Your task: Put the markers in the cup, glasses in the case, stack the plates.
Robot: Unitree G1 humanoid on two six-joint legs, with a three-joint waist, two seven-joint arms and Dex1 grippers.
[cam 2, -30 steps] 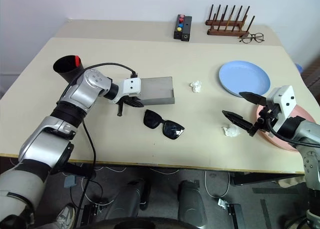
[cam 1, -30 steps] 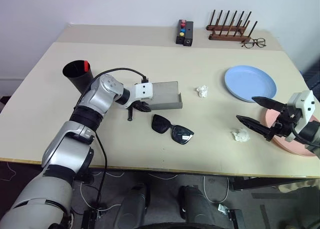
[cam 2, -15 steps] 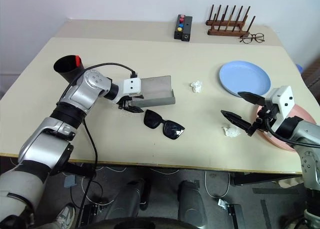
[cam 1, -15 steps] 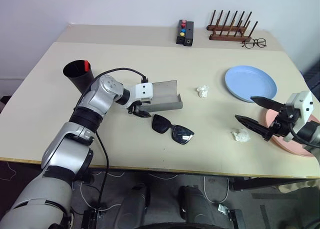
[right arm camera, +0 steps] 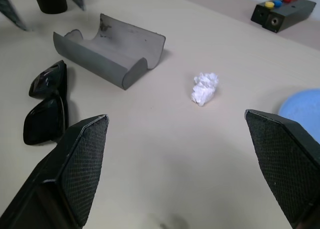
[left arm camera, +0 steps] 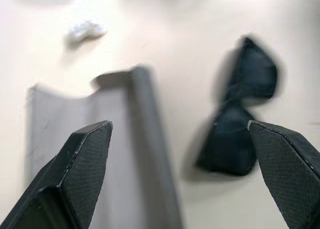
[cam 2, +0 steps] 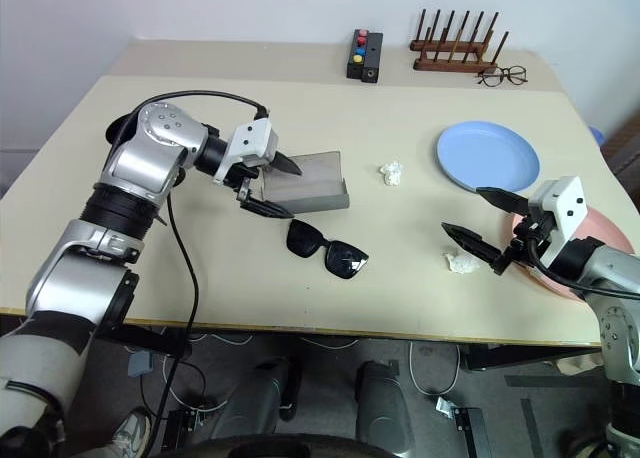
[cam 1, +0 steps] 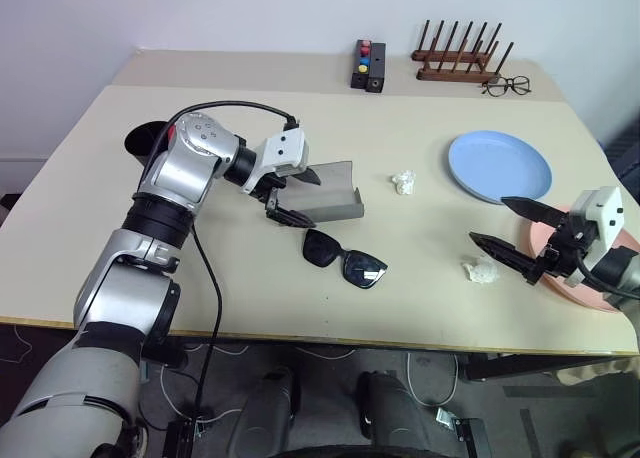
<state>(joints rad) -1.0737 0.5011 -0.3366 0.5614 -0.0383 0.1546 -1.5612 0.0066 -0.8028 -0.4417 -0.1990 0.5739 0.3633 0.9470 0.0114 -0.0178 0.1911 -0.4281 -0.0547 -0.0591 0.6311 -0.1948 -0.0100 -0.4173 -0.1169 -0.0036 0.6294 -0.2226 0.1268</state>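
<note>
The grey case (cam 1: 332, 192) lies open in the middle of the table. My left gripper (cam 1: 312, 200) hovers open over its left end, fingers (left arm camera: 82, 161) empty. Just in front of the case sit the black sunglasses (cam 1: 345, 260), folded up on the table. The black cup (cam 1: 147, 138) stands behind my left arm, mostly hidden, with a marker's red cap (cam 1: 172, 132) showing at its rim. At the right lies the blue plate (cam 1: 500, 165), and the pink plate (cam 1: 603, 283) sits under my right hand. My right gripper (cam 1: 490, 220) is open and empty above the table.
Two crumpled paper bits lie on the table, one (cam 1: 404, 182) right of the case, one (cam 1: 482, 270) below my right gripper. At the back stand a black button box (cam 1: 368, 66), a wooden rack (cam 1: 462, 60) and clear spectacles (cam 1: 508, 85).
My left gripper has opened and risen from the table by the case's left end, its wrist turning. The right arm has stayed put.
</note>
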